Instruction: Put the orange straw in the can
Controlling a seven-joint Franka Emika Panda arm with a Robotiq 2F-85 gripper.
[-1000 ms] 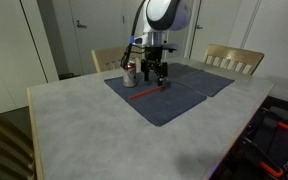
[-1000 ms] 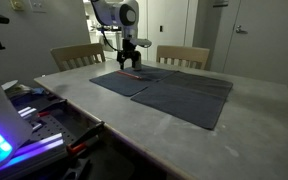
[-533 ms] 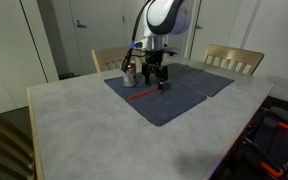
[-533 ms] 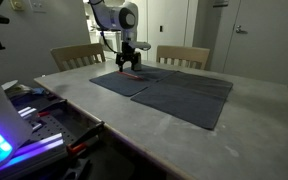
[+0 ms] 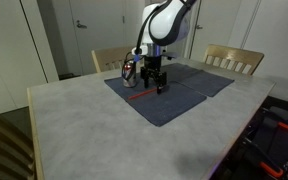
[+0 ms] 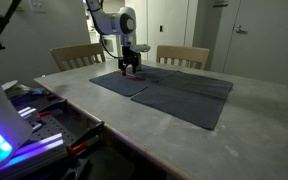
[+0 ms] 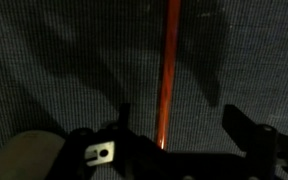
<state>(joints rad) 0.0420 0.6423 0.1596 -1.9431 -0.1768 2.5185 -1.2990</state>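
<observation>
The Franka arm [image 5: 164, 18] is made of smooth, rounded white shells that are glossy enough to catch the room light. A dark grey ring [image 5: 156, 12] shows where two of its bulbous segments meet. In an exterior view a thin dark cable [image 6: 105, 42] runs down beside the white links. The Robotiq gripper [image 5: 156, 80] at the end is matte black and blocky, much darker than the arm above it. In the wrist view the gripper's two black fingers [image 7: 246, 128] show as angular dark shapes, and a small pale metal plate [image 7: 101, 152] with a round hole sits on the gripper's body.
</observation>
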